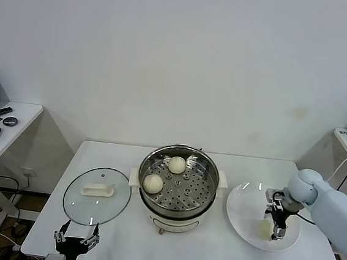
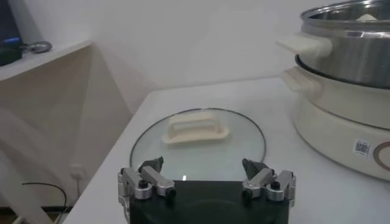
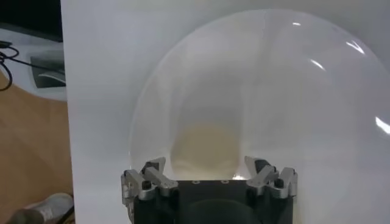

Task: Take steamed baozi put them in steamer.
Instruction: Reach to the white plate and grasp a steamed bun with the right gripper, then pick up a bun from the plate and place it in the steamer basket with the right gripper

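Two buns (image 1: pixel 164 174) sit in the steamer (image 1: pixel 178 186) at desk centre. At three o'clock, the right gripper (image 1: pixel 276 233) hangs wide over a bun (image 3: pixel 204 146) on the plate (image 1: pixel 245 220). Left gripper (image 1: pixel 77 239) waits wide at seven o'clock.

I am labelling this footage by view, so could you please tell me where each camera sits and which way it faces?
Head view: high on the robot, facing forward and down at the table, steamer and plate; both hands show.
Left wrist view: behind the open left hand, facing the glass lid.
Right wrist view: above the open right hand, over a baozi.
The head and left wrist views share lid and steamer.
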